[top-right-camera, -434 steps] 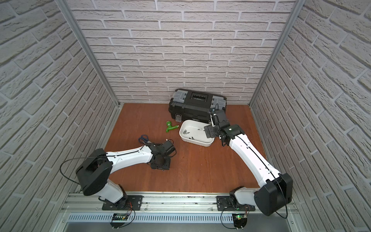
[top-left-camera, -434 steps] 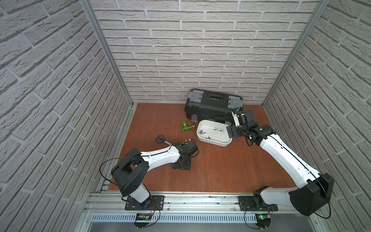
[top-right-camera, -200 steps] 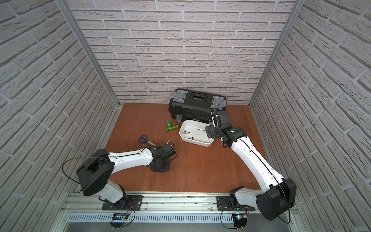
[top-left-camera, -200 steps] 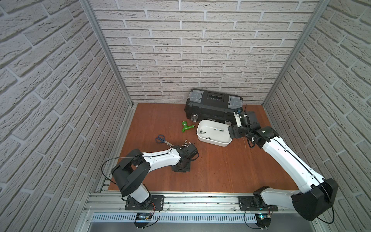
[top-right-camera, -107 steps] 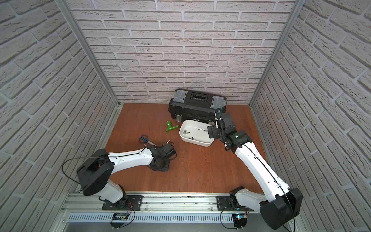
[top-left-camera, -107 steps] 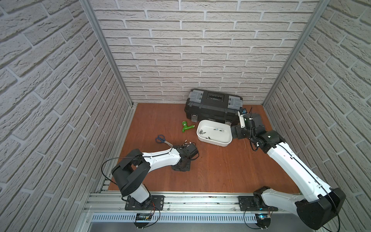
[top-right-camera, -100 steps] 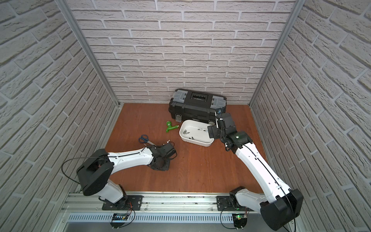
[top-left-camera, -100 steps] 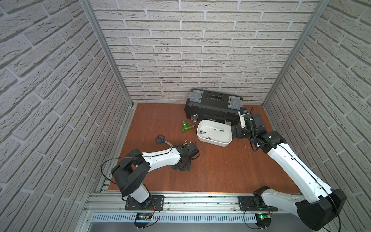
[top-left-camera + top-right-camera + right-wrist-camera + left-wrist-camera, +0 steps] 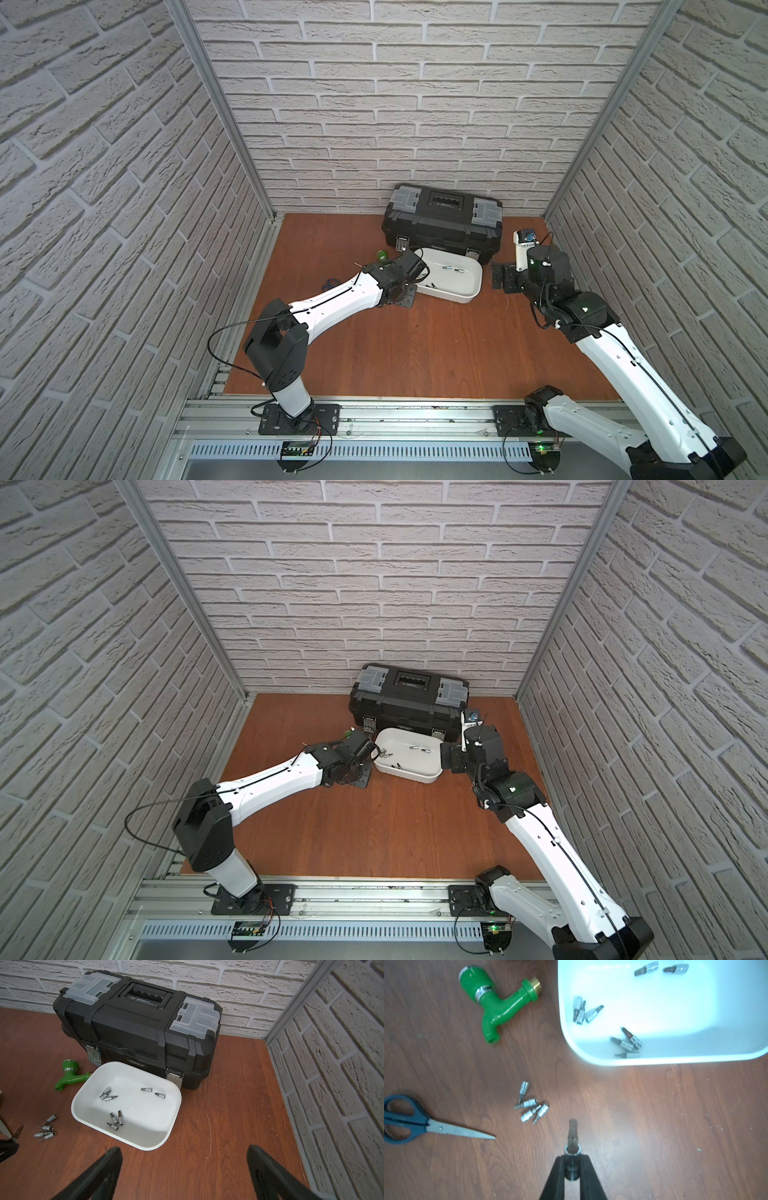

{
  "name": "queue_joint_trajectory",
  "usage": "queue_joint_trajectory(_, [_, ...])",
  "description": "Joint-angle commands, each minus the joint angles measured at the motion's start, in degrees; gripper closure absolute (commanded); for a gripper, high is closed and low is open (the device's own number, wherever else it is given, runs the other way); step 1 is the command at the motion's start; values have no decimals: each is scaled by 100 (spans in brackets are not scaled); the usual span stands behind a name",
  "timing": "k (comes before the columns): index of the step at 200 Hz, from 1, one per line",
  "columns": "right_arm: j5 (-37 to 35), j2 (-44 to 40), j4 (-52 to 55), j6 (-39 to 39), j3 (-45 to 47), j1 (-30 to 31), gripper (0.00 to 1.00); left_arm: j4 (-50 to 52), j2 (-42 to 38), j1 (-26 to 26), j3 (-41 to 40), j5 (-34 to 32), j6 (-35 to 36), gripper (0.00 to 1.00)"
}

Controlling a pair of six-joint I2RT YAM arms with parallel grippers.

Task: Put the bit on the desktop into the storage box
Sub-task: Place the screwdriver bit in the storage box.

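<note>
In the left wrist view my left gripper (image 9: pixel 572 1159) is shut on a small metal bit (image 9: pixel 572 1136), which sticks out past the fingertips above the desktop (image 9: pixel 654 1126). Several more bits (image 9: pixel 531 1105) lie in a loose cluster on the wood just ahead. The white storage box (image 9: pixel 675 1060) stands beyond them and holds several bits (image 9: pixel 627 1043). In both top views the left gripper (image 9: pixel 406 291) (image 9: pixel 360 773) is at the box's (image 9: pixel 451 294) (image 9: pixel 409 777) left end. My right gripper (image 9: pixel 182 1159) (image 9: pixel 498 276) is open and holds nothing, just right of the box.
A black toolbox (image 9: pixel 440 224) (image 9: pixel 135 1022) stands against the back wall, right behind the box. A green tap (image 9: pixel 496 1005) lies left of the box, and blue-handled scissors (image 9: pixel 415 1122) lie further left. Brick walls close in three sides.
My left gripper has risen off the desktop and moved toward the box's left end with the bit. The right gripper has drawn back slightly from the box's right end, still open.
</note>
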State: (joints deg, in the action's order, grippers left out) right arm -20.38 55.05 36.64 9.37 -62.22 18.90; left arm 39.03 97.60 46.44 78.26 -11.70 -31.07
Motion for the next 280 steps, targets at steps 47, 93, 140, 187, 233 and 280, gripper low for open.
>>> queue_joint_trajectory(47, [-89,-299,-169,187,113,-43,2,-220,1156,-519,1467,617,1037,94])
queue_joint_trajectory(93, [-128,-318,-85,195,96,-39,2,-60,2034,-548,2448,886,1329,95])
queue_joint_trajectory(140, [-159,-353,-35,172,96,-37,2,-45,2749,-566,3119,1058,1459,95])
queue_joint_trajectory(187, [-166,-337,-17,160,148,-38,2,-25,3163,-604,3529,1175,1455,95])
queue_joint_trajectory(233, [-181,-332,-17,123,156,-36,2,13,3283,-606,3582,1345,1454,87])
queue_joint_trajectory(280, [-190,-318,-19,108,162,-37,2,17,3236,-609,3581,1379,1467,72])
